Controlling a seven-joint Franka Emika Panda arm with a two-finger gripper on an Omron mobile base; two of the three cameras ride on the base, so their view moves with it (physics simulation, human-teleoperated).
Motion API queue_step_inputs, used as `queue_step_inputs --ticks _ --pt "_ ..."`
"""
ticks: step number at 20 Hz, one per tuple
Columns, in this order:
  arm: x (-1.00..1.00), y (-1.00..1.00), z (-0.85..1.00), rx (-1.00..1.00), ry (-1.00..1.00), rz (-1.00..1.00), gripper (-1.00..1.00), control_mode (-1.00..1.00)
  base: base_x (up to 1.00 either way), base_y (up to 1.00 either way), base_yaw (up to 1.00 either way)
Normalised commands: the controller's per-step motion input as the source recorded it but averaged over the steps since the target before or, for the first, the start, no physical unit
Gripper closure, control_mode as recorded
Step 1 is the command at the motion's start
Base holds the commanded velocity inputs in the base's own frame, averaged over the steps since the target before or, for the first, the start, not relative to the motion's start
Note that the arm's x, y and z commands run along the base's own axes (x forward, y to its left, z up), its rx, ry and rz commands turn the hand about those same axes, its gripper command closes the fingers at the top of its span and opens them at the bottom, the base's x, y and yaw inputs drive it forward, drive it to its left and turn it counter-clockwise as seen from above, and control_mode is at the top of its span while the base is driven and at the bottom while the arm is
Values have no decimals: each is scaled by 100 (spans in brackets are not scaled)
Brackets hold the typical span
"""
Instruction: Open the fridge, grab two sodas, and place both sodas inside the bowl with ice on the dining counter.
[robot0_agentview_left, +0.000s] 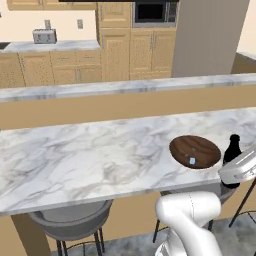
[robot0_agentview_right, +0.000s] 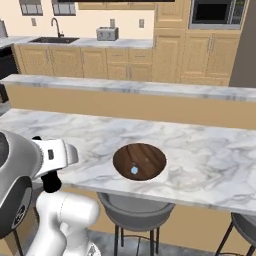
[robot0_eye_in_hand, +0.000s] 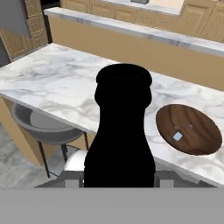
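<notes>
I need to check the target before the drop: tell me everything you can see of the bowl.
The bowl is round, shallow and dark brown with a wood-like grain. It sits upright on the dining counter, near its front edge, above a grey stool. One small pale blue cube lies inside; no soda is in it. The gripper holds the black bottle beside it, apart.

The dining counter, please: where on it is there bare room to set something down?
The dining counter lies bare from its far left end up to the bowl, and again beyond the bowl in the right base view. It is crowded beside the bowl, where the bottle is carried at the counter's front edge.
</notes>
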Motion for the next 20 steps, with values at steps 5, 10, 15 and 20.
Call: queue_step_inputs --ticks 5,10,15,20 --pt "0 0 0 0 0 0 100 100 52 -77 -18" --pt "0 0 0 0 0 0 100 100 55 -92 -17" --pt "30 -29 -1 1 7 -7 100 -100 30 -57 -13" --pt "100 -56 0 0 28 -18 100 -100 0 0 0"
